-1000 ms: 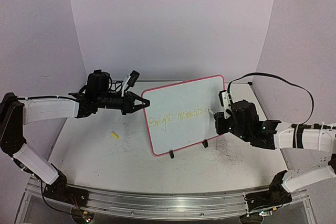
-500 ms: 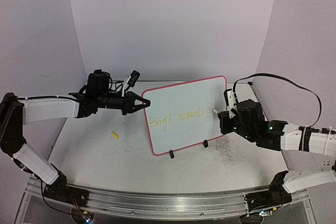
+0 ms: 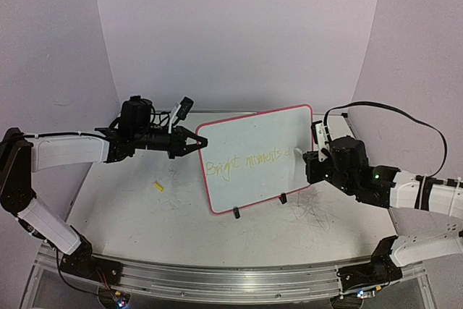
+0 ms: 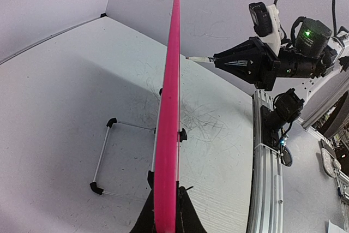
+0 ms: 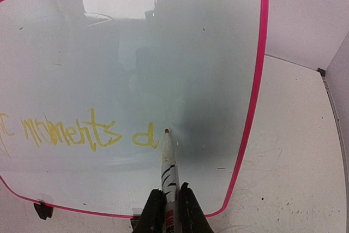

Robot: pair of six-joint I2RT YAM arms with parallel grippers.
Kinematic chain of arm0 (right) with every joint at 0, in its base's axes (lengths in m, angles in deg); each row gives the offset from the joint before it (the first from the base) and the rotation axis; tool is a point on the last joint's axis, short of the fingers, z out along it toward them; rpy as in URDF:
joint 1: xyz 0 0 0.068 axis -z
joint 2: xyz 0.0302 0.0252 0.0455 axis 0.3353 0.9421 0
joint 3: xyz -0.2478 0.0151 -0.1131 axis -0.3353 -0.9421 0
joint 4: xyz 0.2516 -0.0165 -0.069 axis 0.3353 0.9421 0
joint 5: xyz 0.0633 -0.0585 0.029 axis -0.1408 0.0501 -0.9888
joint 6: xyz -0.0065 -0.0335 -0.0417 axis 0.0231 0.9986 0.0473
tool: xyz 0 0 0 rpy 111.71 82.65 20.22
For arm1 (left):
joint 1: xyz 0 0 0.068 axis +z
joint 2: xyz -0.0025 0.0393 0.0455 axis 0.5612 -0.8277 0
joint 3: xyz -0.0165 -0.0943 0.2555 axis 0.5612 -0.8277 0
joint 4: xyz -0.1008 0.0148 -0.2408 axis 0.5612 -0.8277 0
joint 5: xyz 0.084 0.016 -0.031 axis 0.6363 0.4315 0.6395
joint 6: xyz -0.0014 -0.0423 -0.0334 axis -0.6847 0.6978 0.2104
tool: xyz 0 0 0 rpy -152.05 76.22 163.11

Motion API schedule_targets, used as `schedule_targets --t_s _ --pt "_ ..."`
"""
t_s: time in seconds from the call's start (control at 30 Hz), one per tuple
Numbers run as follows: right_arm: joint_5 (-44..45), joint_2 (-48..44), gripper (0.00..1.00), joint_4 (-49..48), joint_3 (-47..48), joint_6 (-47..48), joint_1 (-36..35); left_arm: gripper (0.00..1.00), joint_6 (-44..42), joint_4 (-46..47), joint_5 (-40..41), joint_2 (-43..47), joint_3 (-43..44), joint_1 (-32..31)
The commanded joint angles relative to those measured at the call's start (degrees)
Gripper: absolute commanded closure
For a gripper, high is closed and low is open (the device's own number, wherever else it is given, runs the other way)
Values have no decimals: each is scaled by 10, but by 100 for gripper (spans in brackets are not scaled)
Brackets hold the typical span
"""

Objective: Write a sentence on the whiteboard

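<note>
The whiteboard (image 3: 253,132) stands tilted on its wire stand, pink-rimmed. My left gripper (image 3: 195,140) is shut on its left edge; the left wrist view shows the pink rim (image 4: 169,107) edge-on, clamped between the black fingers (image 4: 188,216). The sentence (image 3: 242,162) in yellow reads "Bright moments d"; the right wrist view shows "moments d" (image 5: 71,132). My right gripper (image 5: 170,203) is shut on a white marker (image 5: 168,159), whose orange tip sits at the board just right of the "d". From above, the right gripper (image 3: 307,161) is at the board's right edge.
A small yellow cap (image 3: 158,186) lies on the table left of the board. The wire stand (image 4: 106,156) and black clips (image 3: 236,213) sit under the board. Grey scribbles (image 3: 318,211) mark the table. An aluminium rail (image 3: 217,280) runs along the near edge.
My right gripper has shifted to the right along the board with the marker, and a yellow "d" now follows "moments". The left arm and the board have held still.
</note>
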Motion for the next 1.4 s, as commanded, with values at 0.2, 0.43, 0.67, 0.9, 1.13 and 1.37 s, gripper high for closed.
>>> schedule_targets --t_s 0.2,0.43,0.67,0.9,1.13,1.37 --pt "-27 -22 100 -11 -6 4 2 100 -75 -55 53 -10 0 -3" --pt "-34 -21 100 -9 -7 2 2 100 -77 -56 56 -10 -2 -3" --pt "-13 -18 100 -2 -7 -7 2 100 -77 -58 52 -13 1 -3" --pt "-14 -8 100 0 3 -3 4 100 -77 -59 52 -13 2 -3" --pt "-4 -17 100 -8 4 8 5 100 -78 -60 50 -12 1 -3" --pt "7 3 100 -20 22 16 5 100 -78 -61 50 -17 4 -3"
